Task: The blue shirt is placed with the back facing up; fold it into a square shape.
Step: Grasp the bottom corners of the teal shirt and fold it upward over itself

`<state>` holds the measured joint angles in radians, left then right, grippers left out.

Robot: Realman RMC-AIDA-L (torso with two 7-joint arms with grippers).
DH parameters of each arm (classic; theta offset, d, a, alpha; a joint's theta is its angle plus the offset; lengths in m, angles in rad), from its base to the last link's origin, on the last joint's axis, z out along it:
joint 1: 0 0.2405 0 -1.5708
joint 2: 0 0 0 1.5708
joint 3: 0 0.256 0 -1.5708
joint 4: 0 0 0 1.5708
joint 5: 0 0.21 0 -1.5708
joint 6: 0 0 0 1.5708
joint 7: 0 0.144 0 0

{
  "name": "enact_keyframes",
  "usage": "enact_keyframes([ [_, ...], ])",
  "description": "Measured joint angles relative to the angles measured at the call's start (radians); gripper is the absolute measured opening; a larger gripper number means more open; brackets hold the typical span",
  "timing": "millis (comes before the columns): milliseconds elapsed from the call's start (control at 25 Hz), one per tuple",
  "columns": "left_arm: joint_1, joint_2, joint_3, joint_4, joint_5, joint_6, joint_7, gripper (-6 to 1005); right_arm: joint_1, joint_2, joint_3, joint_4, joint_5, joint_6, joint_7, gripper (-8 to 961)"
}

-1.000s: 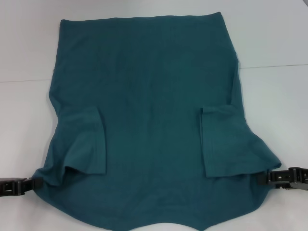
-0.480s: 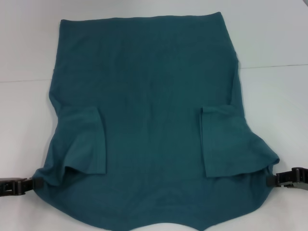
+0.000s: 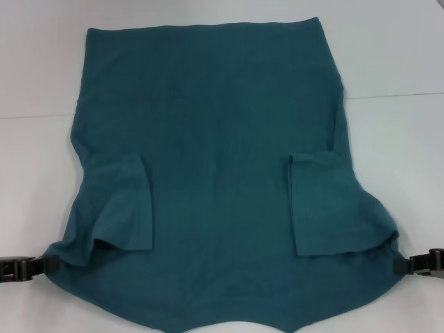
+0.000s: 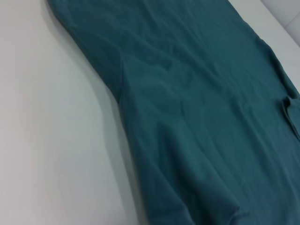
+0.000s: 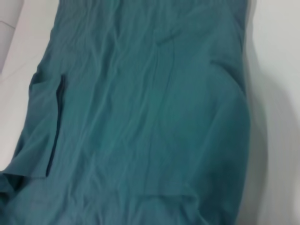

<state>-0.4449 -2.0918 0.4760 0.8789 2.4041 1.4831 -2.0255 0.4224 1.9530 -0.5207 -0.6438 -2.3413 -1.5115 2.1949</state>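
Observation:
The blue shirt (image 3: 215,139) lies flat on the white table, plain side up, with its hem at the far end and its collar end nearest me. Both short sleeves are folded inward onto the body, the left sleeve (image 3: 118,205) and the right sleeve (image 3: 326,205). My left gripper (image 3: 43,264) sits low on the table, its tip at the shirt's near left corner. On the other side, my right gripper (image 3: 409,264) is closed on the near right corner, by the frame edge. Both wrist views show only shirt fabric (image 4: 197,117) (image 5: 140,117) and table.
The white table (image 3: 395,55) surrounds the shirt, with bare strips on the left, right and far sides. A thin seam line (image 3: 388,95) crosses the table behind the shirt's middle.
My right gripper has shifted slightly outward to the right and closed on the shirt's near right corner. The left gripper has stayed put.

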Motion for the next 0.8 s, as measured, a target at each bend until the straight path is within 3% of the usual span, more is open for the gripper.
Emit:
enact_keyframes([
  [520,0.028,0.010,-0.045,0.017,0.006,0.162,-0.027,32,-0.107,0.006,0.221,-0.002,0.002,-0.147,-0.223,35],
  [800,0.065,0.010,-0.060,0.033,0.007,0.258,-0.013,33,-0.164,0.004,0.270,-0.004,0.002,-0.188,-0.315,35],
])
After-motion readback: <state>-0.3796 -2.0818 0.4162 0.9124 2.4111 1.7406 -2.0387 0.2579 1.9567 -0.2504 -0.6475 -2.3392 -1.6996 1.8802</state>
